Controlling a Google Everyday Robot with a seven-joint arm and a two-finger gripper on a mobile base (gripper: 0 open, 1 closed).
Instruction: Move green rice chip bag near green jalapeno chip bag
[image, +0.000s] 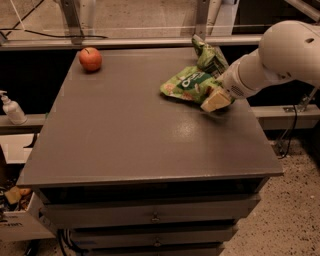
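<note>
The green rice chip bag (186, 84), wide and light green with white lettering, lies on the dark table (125, 130) at the back right. Its right end is at my gripper (216, 100), which comes in from the right on a white arm (280, 55) and is opening to let go of the bag's edge. The green jalapeno chip bag (210, 55), smaller and darker, stands just behind the rice bag near the table's back edge. The two bags touch or nearly touch.
A red apple (90, 59) sits at the table's back left corner. A white pump bottle (11, 108) stands on a lower ledge to the left. Drawers (155, 216) sit under the tabletop. A glass rail runs behind the table.
</note>
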